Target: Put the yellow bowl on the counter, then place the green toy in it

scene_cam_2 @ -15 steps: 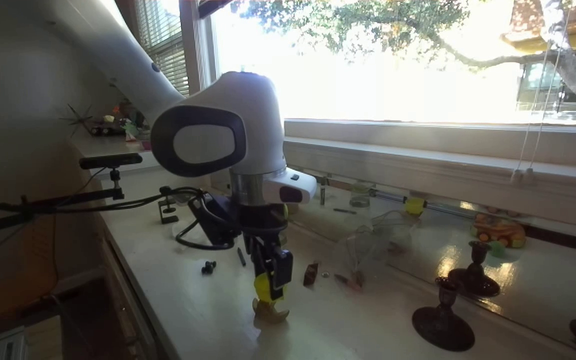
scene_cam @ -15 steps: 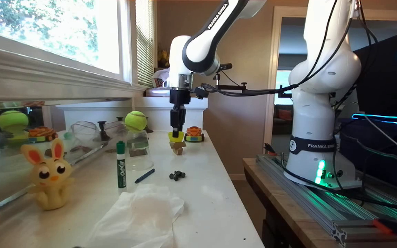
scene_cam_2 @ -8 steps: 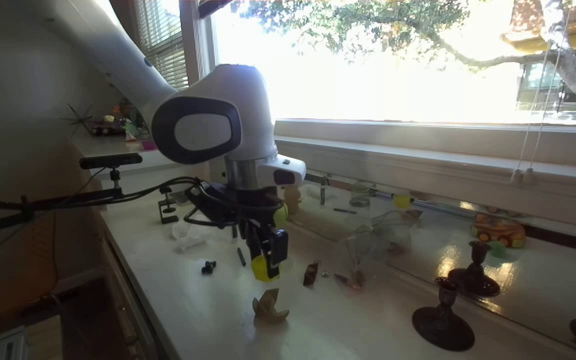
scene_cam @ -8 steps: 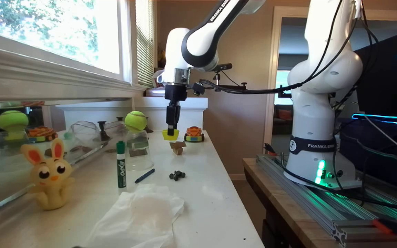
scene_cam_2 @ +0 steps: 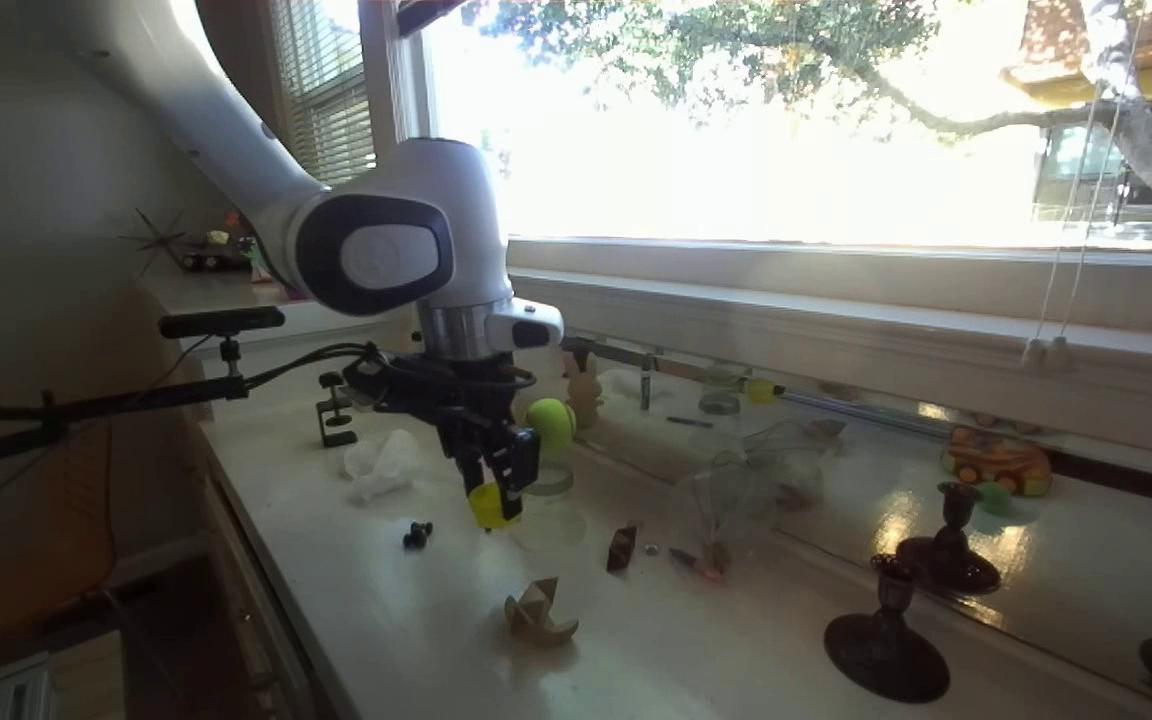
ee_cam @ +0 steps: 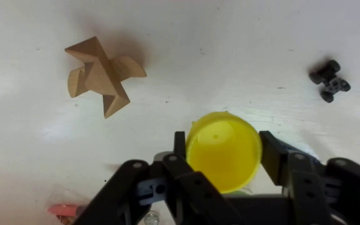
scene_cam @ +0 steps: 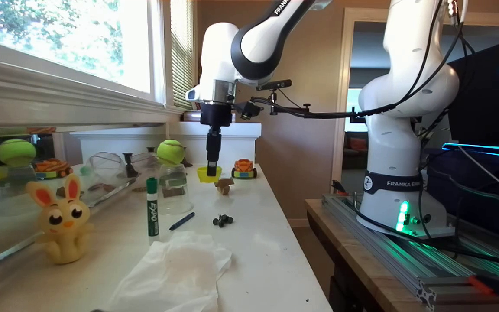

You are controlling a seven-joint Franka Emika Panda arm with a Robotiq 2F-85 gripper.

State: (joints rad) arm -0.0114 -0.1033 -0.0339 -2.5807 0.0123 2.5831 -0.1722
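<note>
the gripper [ee_cam: 223,143] clasps the yellow bowl [ee_cam: 224,156] by opposite outer sides, mouth up above the white countertop [scene_cam: 258,247], presumably so it can be set down upright with its inside free.

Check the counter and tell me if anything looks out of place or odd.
The tennis ball sits high on a clear glass, an odd perch for a ball. A white sheet lies crumpled on the counter, as if discarded. I see no spill or breakage.
</note>
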